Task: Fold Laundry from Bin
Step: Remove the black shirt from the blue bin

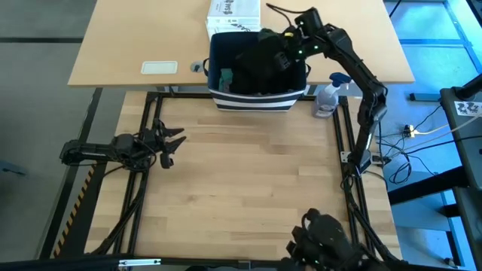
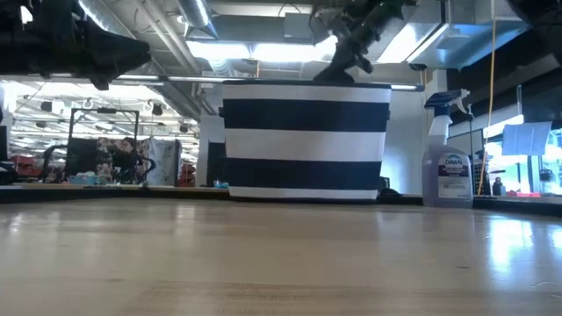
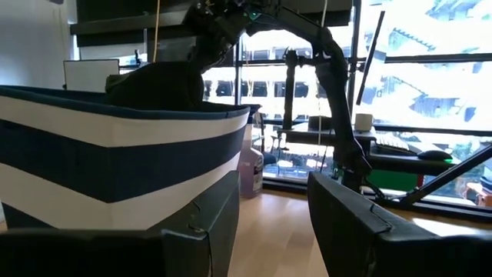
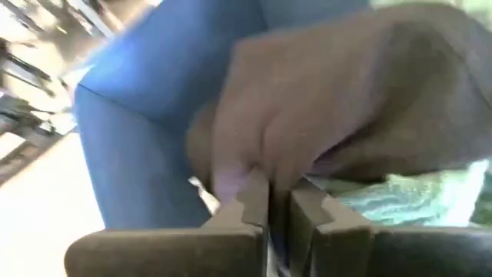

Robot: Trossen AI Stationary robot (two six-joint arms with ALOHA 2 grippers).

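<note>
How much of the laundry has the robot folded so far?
None yet: the wooden table has no clothes on it. The right pincer is down in the striped bin, pinched shut on a dark garment. The left pincer waits over the table. Lifting out and folding everything is left.

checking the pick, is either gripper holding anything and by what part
The right gripper is shut on a fold of dark laundry inside the bin. The left gripper holds nothing.
</note>
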